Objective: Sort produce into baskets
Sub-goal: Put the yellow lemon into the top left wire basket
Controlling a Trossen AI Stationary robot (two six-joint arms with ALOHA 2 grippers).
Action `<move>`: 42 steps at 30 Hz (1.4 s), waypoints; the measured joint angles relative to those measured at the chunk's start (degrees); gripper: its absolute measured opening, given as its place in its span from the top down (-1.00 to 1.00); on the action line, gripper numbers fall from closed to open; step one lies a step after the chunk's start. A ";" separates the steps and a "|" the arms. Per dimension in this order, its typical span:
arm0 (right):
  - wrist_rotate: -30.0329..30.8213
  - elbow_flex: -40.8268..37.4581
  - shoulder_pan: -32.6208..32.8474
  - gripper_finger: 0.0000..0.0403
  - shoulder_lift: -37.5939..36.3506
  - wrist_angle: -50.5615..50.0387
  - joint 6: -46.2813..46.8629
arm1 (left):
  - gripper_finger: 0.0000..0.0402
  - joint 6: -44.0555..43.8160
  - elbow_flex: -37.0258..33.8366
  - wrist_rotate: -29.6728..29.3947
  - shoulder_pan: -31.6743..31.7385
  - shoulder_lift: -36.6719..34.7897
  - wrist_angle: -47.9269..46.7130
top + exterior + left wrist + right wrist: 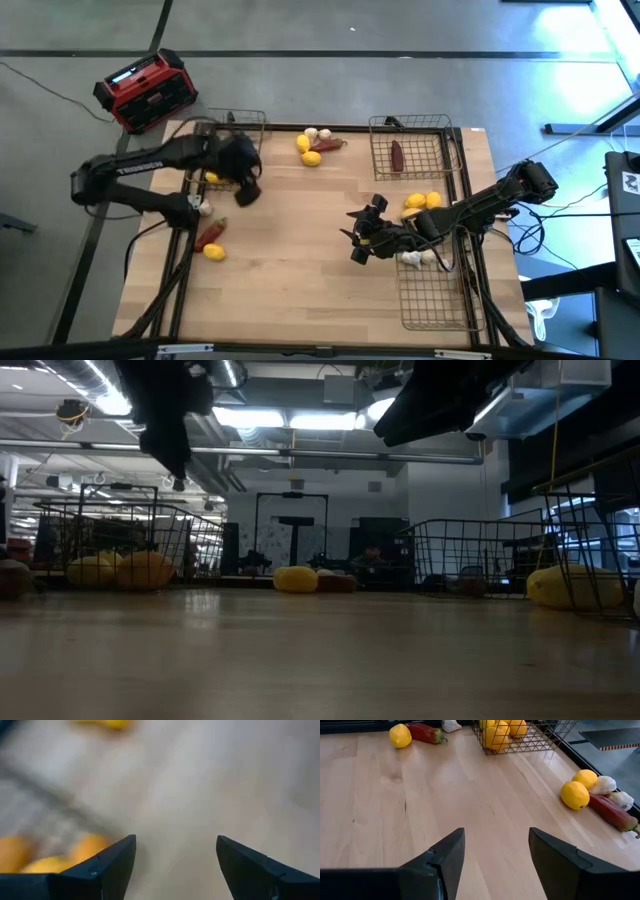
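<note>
Lemons just beyond right basket; pepper, seemingly, in far basket.

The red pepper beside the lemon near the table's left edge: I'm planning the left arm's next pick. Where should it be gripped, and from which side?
Grip the red pepper across its narrow middle, coming straight down from above. It lies flat and elongated on the table, so the fingers should close across its short width. The lemon sits close at one end, so stay clear of that end. The open left gripper is nearby.

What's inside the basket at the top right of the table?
In the far right basket lies one dark red piece. Nothing else shows through its wire; no arm covers it.
</note>
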 joint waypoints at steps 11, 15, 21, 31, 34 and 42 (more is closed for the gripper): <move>0.01 -0.02 0.00 -0.07 0.00 0.02 0.00 | -0.35 -3.93 -0.46 3.34 -24.58 0.10 -1.41; 0.00 -0.02 0.00 -0.07 0.00 0.07 0.00 | -0.35 -3.66 -2.63 3.16 -29.49 0.10 -1.28; 0.00 -0.02 -0.01 -0.07 -0.01 0.09 0.08 | -0.35 -9.85 -5.90 3.04 -34.27 0.10 -1.24; 0.00 -0.02 0.00 -0.07 -0.02 0.13 0.17 | -0.35 -15.58 -11.12 2.96 -42.07 1.71 -1.54; 0.02 -0.02 -0.02 -0.07 -0.01 0.13 0.17 | -0.35 -16.30 -13.16 2.62 -43.59 2.69 -1.73; 0.02 -0.02 -0.02 -0.07 0.00 0.13 0.17 | -0.35 -20.11 -16.44 2.36 -46.75 4.82 -6.54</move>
